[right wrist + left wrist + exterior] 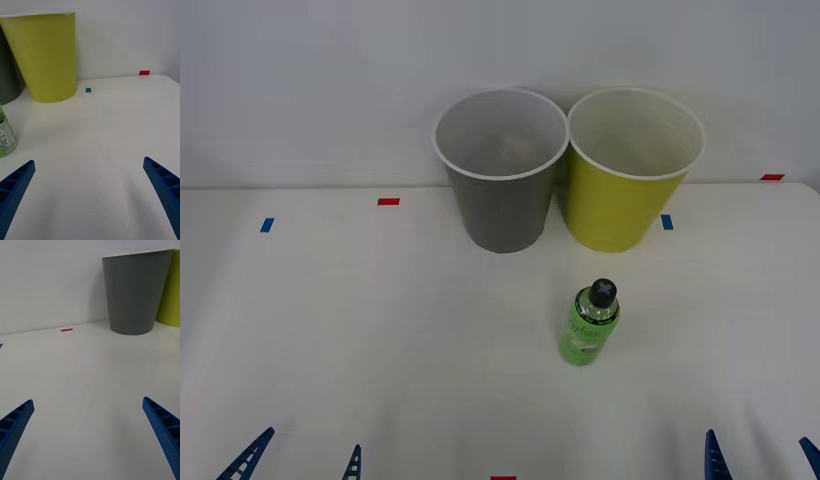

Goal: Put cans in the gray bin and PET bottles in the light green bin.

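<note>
While both grippers sit spread wide at the near table edge, left gripper [300, 462], right gripper [762, 458], green PET bottle [588, 322] upright before the light green bin [620, 205], gray bin [500, 205] touching it

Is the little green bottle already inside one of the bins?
No, the PET bottle stands upright on the table, in front of the light green bin.

Left gripper [300, 458] low at near edge of front view, left side; blue ribbed fingers [15, 427] spread wide, nothing btwn them, tips aimed fwd. Right gripper [760, 455] low at near edge, right side, same pose; fingers [165, 183] wide apart, holding nothing. Both level w/ each other, well apart.
</note>
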Controlling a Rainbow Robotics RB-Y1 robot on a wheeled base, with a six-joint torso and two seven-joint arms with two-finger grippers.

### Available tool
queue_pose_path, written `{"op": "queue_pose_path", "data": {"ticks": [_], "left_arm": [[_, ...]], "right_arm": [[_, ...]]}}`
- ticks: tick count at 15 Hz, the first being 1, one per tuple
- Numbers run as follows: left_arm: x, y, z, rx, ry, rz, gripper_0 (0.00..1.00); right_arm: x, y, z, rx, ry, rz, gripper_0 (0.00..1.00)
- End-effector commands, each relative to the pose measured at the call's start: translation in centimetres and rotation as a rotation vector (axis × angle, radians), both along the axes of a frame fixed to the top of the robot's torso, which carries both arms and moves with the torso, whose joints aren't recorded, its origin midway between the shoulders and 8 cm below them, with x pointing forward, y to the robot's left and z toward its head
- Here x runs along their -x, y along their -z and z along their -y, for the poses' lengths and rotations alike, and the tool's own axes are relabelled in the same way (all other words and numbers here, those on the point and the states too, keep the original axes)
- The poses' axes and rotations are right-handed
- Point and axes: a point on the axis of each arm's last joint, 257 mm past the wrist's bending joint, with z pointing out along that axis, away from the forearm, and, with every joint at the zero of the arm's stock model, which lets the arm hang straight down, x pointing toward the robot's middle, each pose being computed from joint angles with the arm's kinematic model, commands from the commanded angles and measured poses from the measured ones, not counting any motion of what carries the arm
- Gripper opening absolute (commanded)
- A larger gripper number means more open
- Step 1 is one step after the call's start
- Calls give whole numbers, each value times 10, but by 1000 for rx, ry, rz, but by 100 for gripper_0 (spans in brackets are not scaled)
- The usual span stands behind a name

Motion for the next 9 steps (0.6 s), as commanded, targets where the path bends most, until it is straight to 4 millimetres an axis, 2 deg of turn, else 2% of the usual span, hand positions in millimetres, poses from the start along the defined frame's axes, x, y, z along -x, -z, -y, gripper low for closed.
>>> {"op": "queue_pose_path", "data": {"ticks": [1,9], "left_arm": [[0,0,0,0,0,0,100],[0,0,0,0,0,0,100]], "right_arm": [[0,0,0,0,0,0,100],[0,0,0,0,0,0,100]]}}
